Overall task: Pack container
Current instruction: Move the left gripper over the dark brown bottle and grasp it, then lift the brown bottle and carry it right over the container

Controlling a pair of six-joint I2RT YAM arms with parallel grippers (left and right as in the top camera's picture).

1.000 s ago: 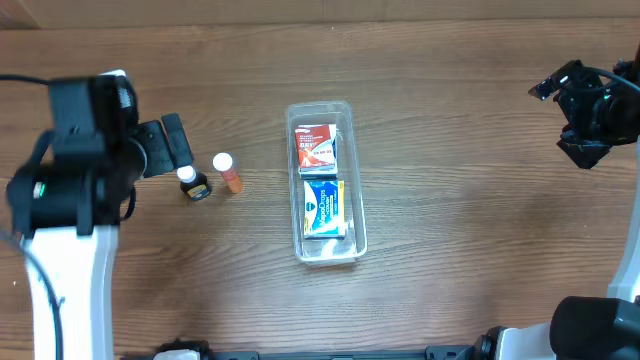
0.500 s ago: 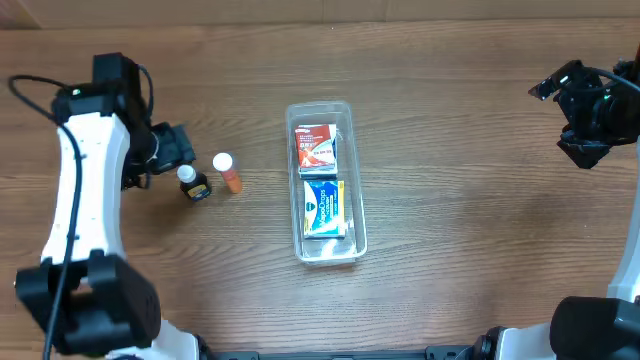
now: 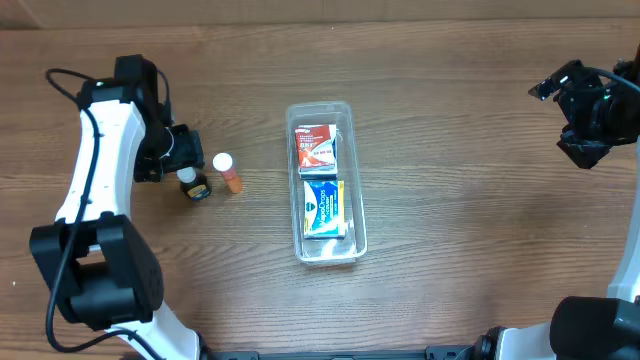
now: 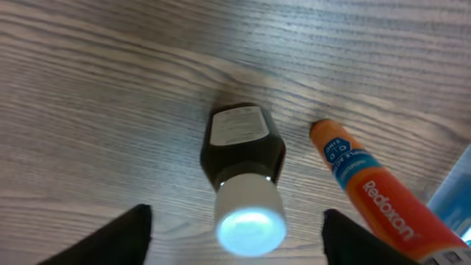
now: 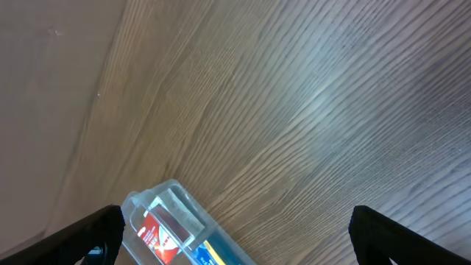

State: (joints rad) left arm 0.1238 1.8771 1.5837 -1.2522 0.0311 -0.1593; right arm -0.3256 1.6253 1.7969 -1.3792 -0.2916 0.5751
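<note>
The clear plastic container (image 3: 352, 232) lies lengthwise at the table's middle, holding a red box (image 3: 316, 146) and a blue box (image 3: 323, 207). It also shows in the right wrist view (image 5: 140, 202). A small dark bottle with a white cap (image 3: 193, 184) and an orange tube with a white cap (image 3: 229, 173) stand left of it. My left gripper (image 3: 186, 172) is open, its fingers on either side of the dark bottle's cap (image 4: 249, 213); the orange tube (image 4: 375, 195) is just right of it. My right gripper (image 3: 575, 125) is open and empty, raised at the far right.
The wooden table surface (image 3: 470, 220) stretches between the container and the right arm. The table's far edge meets a beige wall in the right wrist view (image 5: 88, 125).
My left arm has swung in toward the dark bottle, bringing the open gripper down over its cap. The right arm, container and boxes have not moved.
</note>
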